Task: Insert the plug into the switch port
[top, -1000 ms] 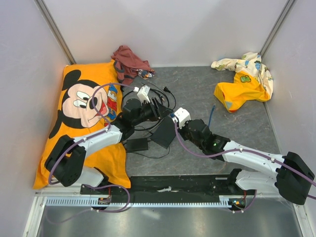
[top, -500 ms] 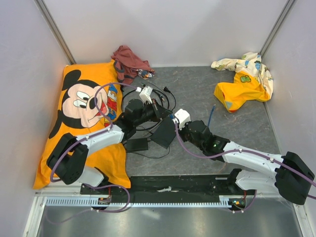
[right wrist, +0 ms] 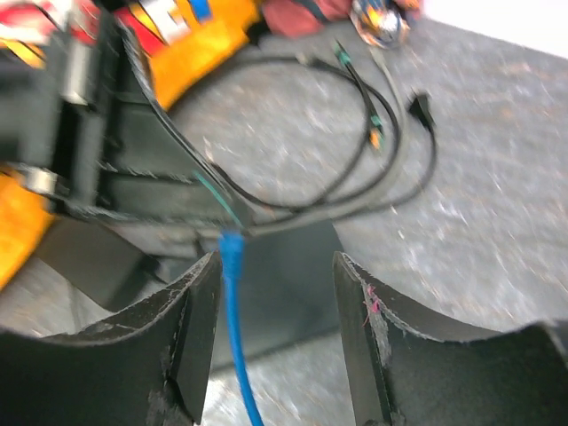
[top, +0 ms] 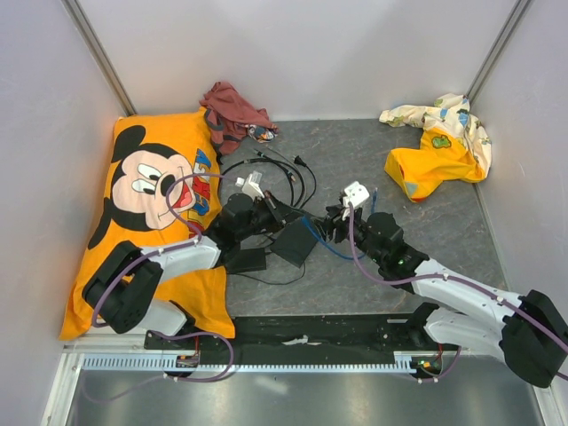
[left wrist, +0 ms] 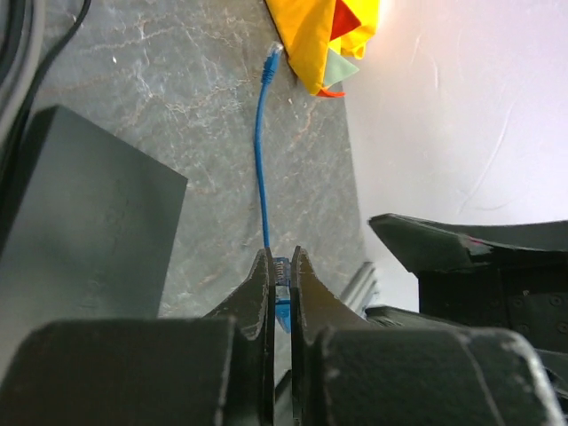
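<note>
The blue cable's plug (left wrist: 281,288) is pinched between the fingers of my left gripper (top: 288,218), which is shut on it just above the flat black switch box (top: 293,241). From the plug the blue cable (left wrist: 260,151) trails off across the floor. The box's ports do not show in any view. My right gripper (right wrist: 275,284) stands open just right of the plug (right wrist: 231,244), with the cable (right wrist: 235,355) passing near its left finger and untouched. The box (right wrist: 284,275) lies behind the open fingers.
A black adapter brick (top: 247,260) lies left of the box, with looped black cords (top: 288,173) behind it. An orange Mickey pillow (top: 151,204) fills the left side. A red cloth (top: 235,111) and a yellow garment (top: 439,146) lie at the back.
My left gripper shut on the plug. My right gripper opened, let the plug go and rose a little.
</note>
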Robot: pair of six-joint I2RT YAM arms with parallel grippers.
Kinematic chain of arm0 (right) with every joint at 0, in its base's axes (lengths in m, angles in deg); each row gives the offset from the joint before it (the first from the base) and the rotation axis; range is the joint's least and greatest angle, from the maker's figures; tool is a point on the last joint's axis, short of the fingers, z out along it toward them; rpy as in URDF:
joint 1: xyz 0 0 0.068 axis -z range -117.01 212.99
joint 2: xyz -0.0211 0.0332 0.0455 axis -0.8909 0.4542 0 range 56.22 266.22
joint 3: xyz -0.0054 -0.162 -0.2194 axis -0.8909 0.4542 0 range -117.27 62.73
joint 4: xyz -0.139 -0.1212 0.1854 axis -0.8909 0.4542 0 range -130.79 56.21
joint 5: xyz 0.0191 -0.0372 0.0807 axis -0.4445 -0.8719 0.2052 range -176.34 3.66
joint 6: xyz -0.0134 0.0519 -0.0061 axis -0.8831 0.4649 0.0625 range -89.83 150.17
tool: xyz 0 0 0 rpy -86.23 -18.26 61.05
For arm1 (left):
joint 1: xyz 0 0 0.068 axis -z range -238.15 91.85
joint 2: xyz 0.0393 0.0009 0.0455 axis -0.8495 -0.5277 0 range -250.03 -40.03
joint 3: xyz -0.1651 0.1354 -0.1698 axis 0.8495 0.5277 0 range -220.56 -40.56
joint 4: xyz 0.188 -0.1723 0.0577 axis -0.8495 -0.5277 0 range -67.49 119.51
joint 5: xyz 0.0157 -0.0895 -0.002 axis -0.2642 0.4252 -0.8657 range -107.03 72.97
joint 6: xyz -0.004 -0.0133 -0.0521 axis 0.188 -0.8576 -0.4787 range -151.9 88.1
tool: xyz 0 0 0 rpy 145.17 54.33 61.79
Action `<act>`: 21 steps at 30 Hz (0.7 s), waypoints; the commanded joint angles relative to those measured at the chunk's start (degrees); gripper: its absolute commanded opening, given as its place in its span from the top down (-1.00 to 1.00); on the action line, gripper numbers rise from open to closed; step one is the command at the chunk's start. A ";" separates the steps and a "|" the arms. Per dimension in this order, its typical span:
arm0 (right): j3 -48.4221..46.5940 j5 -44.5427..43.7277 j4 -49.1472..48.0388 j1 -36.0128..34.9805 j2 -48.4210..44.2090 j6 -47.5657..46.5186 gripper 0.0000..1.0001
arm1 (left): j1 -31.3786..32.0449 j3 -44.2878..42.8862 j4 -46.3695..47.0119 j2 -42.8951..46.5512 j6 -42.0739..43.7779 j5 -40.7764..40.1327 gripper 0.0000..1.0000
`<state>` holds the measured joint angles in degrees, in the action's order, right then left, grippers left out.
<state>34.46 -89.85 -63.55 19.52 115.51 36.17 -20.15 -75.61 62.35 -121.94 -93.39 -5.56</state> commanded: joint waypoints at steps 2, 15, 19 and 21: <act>-0.11 8.15 -7.91 0.66 1.26 2.88 -0.18 | 0.32 0.33 6.62 2.28 -8.55 -1.45 0.97; -0.29 8.43 -9.93 0.75 6.37 2.26 -0.09 | 0.76 0.33 7.24 3.51 -9.61 -1.62 0.97; -0.38 8.69 -10.28 0.83 6.63 2.26 -0.02 | 1.11 0.42 7.33 3.34 -9.52 -1.71 0.97; -0.56 8.87 -10.11 0.75 6.54 2.00 0.03 | 1.20 0.33 7.41 3.16 -9.52 -1.53 0.97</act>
<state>34.46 -82.04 -70.40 20.09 121.98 37.94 -19.45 -75.09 66.53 -119.91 -101.39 -6.46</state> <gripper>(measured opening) 0.512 0.050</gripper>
